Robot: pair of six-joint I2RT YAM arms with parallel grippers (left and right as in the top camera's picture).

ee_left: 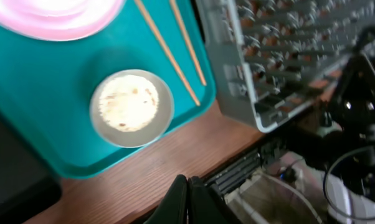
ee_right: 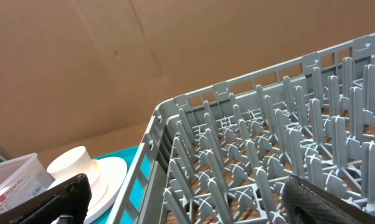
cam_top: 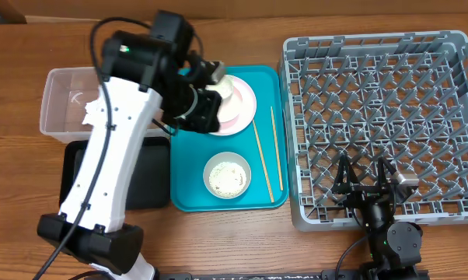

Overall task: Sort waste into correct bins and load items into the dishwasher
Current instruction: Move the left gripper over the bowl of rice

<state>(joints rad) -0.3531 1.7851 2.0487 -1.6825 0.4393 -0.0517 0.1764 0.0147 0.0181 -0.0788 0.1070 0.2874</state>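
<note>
My left gripper (cam_top: 207, 117) hangs above the teal tray's back left by the pale pink plate (cam_top: 242, 109). Its fingers (ee_left: 189, 186) are shut with nothing between them. A small white cup (cam_top: 235, 89) stands on the plate (ee_right: 109, 177). The white bowl (cam_top: 227, 175) holds rice (ee_left: 128, 102). Two chopsticks (cam_top: 263, 155) lie on the tray to its right. Something white and crumpled, probably the napkin (cam_top: 87, 117), lies in the clear tub (cam_top: 63, 85). In front of the tub is the black tray (cam_top: 155, 175). My right gripper (cam_top: 366, 183) is open and empty over the front edge of the grey dish rack (cam_top: 382, 47).
The teal serving tray (cam_top: 189, 198) lies between the bins and the rack (ee_right: 175, 118). My left arm's white link crosses the tub and the black tray. Bare wooden table runs along the front edge (ee_left: 144, 168).
</note>
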